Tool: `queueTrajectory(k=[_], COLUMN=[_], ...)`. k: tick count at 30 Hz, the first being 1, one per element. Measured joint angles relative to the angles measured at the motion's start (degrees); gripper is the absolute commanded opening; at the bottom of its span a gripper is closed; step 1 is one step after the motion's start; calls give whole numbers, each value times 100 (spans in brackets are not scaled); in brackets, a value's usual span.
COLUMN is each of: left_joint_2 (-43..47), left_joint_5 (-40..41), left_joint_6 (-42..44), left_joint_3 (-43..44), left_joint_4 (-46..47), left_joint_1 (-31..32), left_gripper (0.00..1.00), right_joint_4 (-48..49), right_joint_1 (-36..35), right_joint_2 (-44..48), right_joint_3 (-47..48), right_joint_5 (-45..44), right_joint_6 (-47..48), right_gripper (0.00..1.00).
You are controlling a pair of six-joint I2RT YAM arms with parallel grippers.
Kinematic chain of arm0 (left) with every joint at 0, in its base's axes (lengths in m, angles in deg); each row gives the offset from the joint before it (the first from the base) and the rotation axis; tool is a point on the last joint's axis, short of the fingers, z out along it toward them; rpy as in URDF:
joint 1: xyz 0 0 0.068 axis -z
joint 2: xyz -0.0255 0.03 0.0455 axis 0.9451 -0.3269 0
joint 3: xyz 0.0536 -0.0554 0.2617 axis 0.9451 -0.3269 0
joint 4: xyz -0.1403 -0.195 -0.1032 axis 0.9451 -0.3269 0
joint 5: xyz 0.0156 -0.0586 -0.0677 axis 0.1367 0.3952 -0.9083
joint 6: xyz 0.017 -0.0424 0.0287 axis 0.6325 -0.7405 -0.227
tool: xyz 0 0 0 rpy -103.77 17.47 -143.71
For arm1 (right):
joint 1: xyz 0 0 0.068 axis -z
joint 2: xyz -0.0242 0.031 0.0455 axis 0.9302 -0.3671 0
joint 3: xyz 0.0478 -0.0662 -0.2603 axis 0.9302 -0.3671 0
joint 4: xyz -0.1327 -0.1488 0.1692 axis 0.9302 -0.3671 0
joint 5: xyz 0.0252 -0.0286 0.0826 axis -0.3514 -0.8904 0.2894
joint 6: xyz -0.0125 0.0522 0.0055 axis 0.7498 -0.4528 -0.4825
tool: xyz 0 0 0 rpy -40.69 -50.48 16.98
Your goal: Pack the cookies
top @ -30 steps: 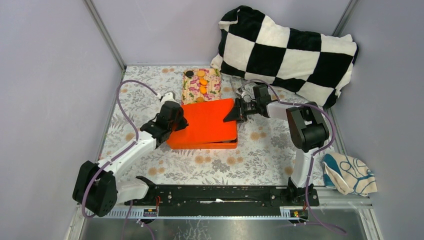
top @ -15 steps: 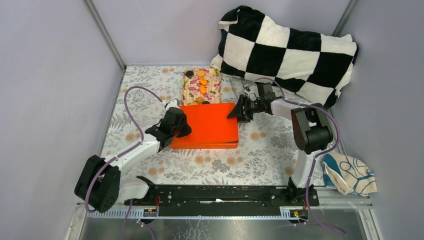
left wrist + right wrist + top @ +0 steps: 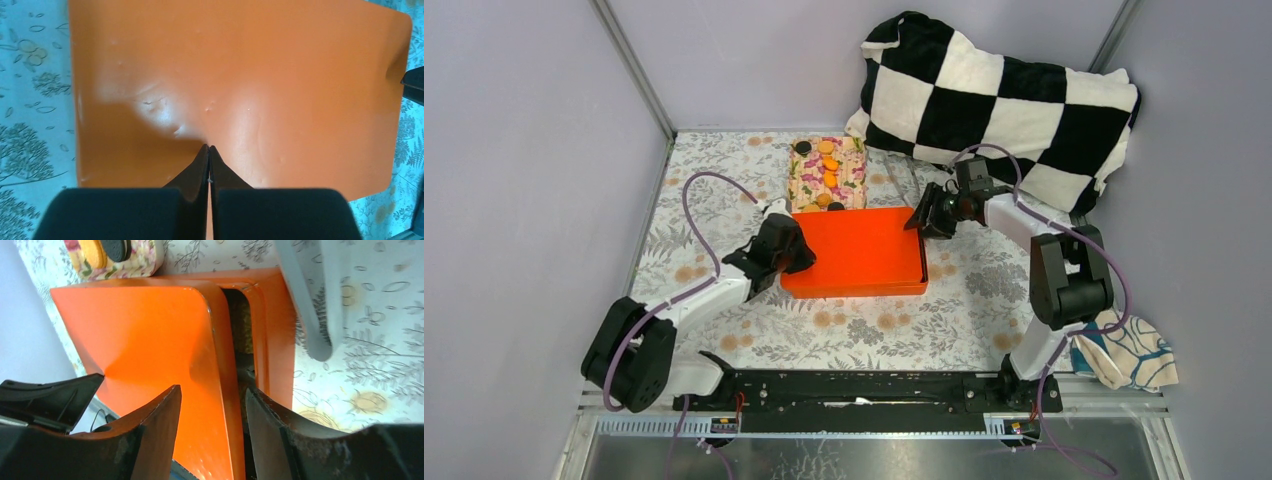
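Note:
The cookies (image 3: 827, 165), several orange discs and a few black ones, lie on a floral box (image 3: 852, 178) at the back; the right wrist view shows an orange one (image 3: 92, 252) and a black one (image 3: 116, 247). An orange tin lid (image 3: 864, 248) lies over its orange base (image 3: 277, 340), slightly ajar at the right edge. My left gripper (image 3: 796, 255) is shut, its fingertips (image 3: 208, 148) resting on the lid (image 3: 240, 75) near its left edge. My right gripper (image 3: 921, 222) is open, its jaws (image 3: 212, 390) standing either side of the lid's right edge (image 3: 222, 365).
A black-and-white checkered pillow (image 3: 1004, 90) lies at the back right, close behind the right arm. A patterned cloth (image 3: 1124, 345) sits at the near right. The table has a floral cover (image 3: 724, 200). Walls enclose the left, back and right sides.
The orange lid and tin have shifted to the right and the lid lies flatter. Both grippers moved right with it, the right one also farther back.

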Motion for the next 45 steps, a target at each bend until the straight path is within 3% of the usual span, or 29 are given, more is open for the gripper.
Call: queueTrajectory(k=[7,10,14,17,22,30,34,39,45], left_joint_2=[-323,-376,-140,361,1078,964,555,144,-621], left_joint_5=[-232,-260,87,544,1327,1766,1624,1198,1025], left_joint_6=[-87,-131,-188,-221,-396,-743,-704,-525,-232], left_joint_3=[13,50,321,713,1189,260,2,-131,0], left_joint_4=[581,634,-85,-717,-1563,-2280,-2022,-984,63], left_joint_1=[55,72,76,-17,-625,-1012,-1012,-994,-901], left_gripper=[0,0,0,0,0,0,0,0,0], right_joint_4=[-431,-603,-739,-754,-765,-671,-433,-205,-201], right_joint_1=[37,42,50,59,59,59,59,44,-168], right_joint_2=[529,671,634,428,-68,-396,-426,-590,-610], right_joint_3=[0,0,2,9,11,9,-94,-190,-164], right_joint_5=[-916,-1366,-1862,-2048,-2216,-2050,-1696,-1014,-938], right_joint_6=[138,201,332,426,533,601,603,603,682], right_gripper=[61,51,29,22,15,13,10,9,9])
